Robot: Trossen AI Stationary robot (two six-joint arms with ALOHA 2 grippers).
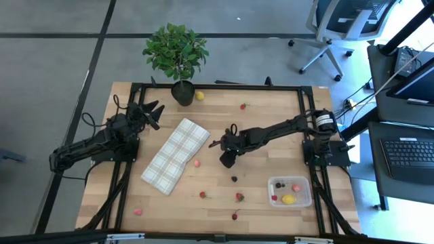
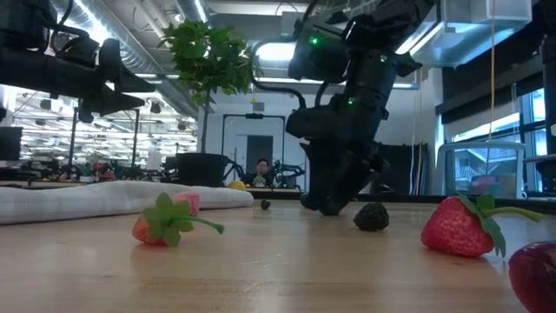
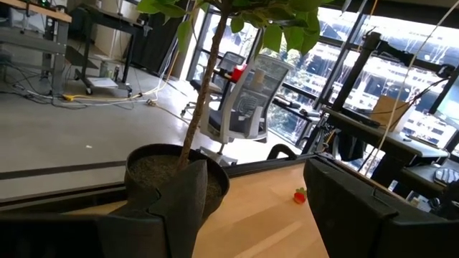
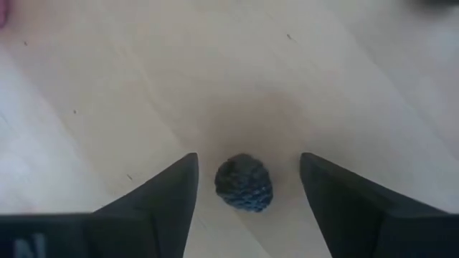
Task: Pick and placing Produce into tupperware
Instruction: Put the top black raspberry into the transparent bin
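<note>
Right claw (image 4: 244, 197), fingers spread, straddles one bumpy dark berry (image 4: 244, 182) on the wooden table (image 1: 271, 135); clear rectangular tupperware (image 1: 290, 192) holds several pieces. Left claw (image 1: 152, 112) spread.

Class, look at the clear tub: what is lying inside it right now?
Inside the tub lie a lemon, two red pieces and two dark berries. The high view shows its whole floor; nothing covers it.
</note>
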